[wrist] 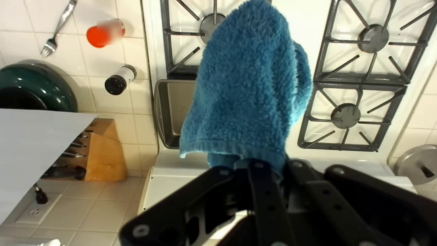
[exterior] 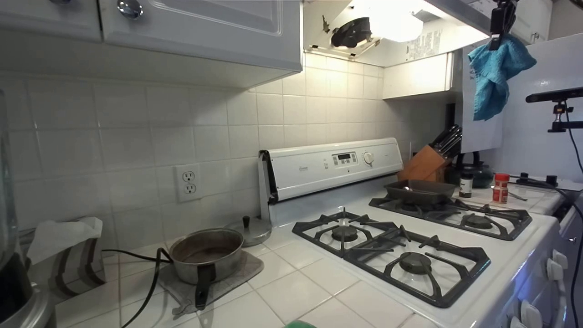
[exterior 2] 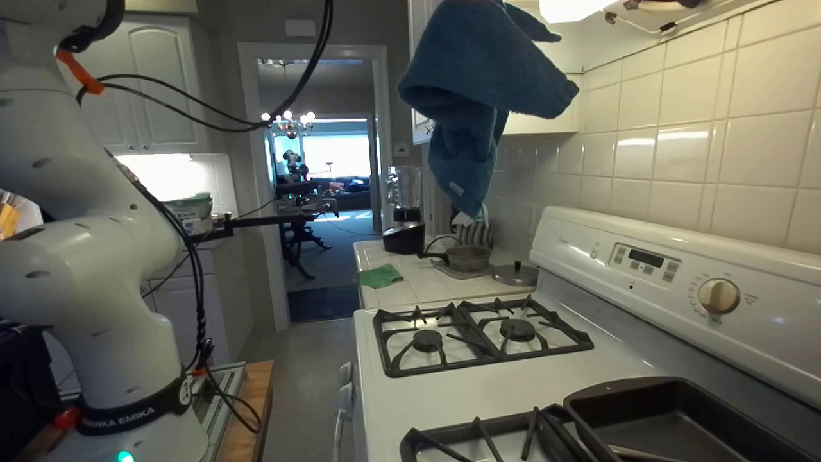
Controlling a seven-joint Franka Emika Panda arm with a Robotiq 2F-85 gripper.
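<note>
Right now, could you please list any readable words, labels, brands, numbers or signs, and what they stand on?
"FRANKA EMIKA", its F unclear: on the black band around the robot arm.
Too small or blurred to read: the stove panel, the hood label, the red-capped jar, the black-capped jar, the tub and the white label on the blue towel.

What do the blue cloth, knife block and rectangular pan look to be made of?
Blue cloth: apparently terry towelling, matte, by its fuzzy pile; fibre unclear. Knife block: probably wood, smooth and faintly glossy, by its orange-brown tone and sheen. Rectangular pan: likely metal with a dark, possibly non-stick coating, given its thin rim and dull reflections.
</note>
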